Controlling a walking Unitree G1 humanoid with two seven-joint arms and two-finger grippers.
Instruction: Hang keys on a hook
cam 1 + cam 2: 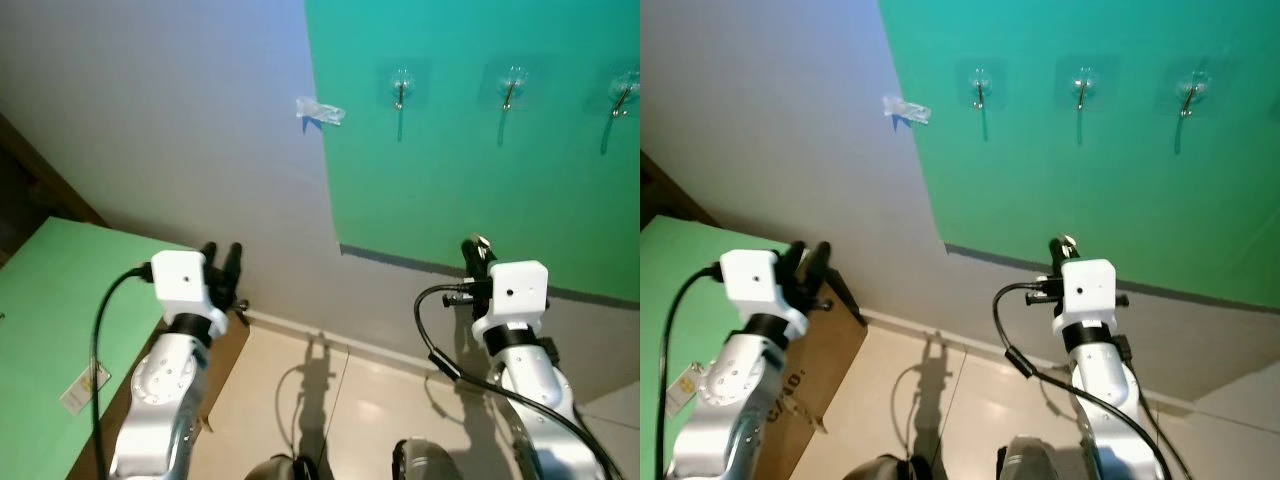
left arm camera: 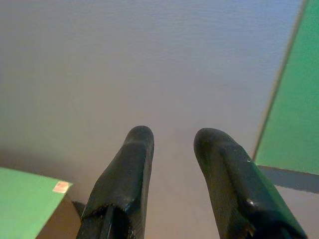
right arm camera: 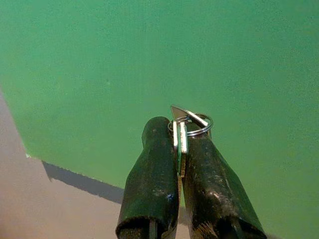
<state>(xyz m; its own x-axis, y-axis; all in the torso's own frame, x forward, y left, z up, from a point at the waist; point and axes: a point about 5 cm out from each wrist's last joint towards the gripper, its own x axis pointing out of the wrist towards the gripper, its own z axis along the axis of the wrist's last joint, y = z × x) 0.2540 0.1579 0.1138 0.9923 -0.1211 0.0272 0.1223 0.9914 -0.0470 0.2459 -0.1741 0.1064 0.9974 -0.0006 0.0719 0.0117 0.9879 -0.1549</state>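
Three clear adhesive hooks hang in a row on the green wall panel: a left hook [image 1: 401, 88], a middle hook [image 1: 512, 87] and a right hook [image 1: 624, 96]. My right gripper [image 1: 477, 252] is raised below them, well under the hooks and short of the wall. It is shut on the keys [image 3: 185, 130], whose metal ring sticks out past the fingertips [image 3: 154, 137]. My left gripper [image 1: 222, 256] is held up on the left, open and holding nothing, facing the grey wall.
A green-topped table [image 1: 60, 300] with a brown side and a small tag [image 1: 85, 388] stands at the left. A scrap of clear tape [image 1: 320, 111] sticks to the grey wall. Tiled floor [image 1: 330, 400] lies below, between my arms.
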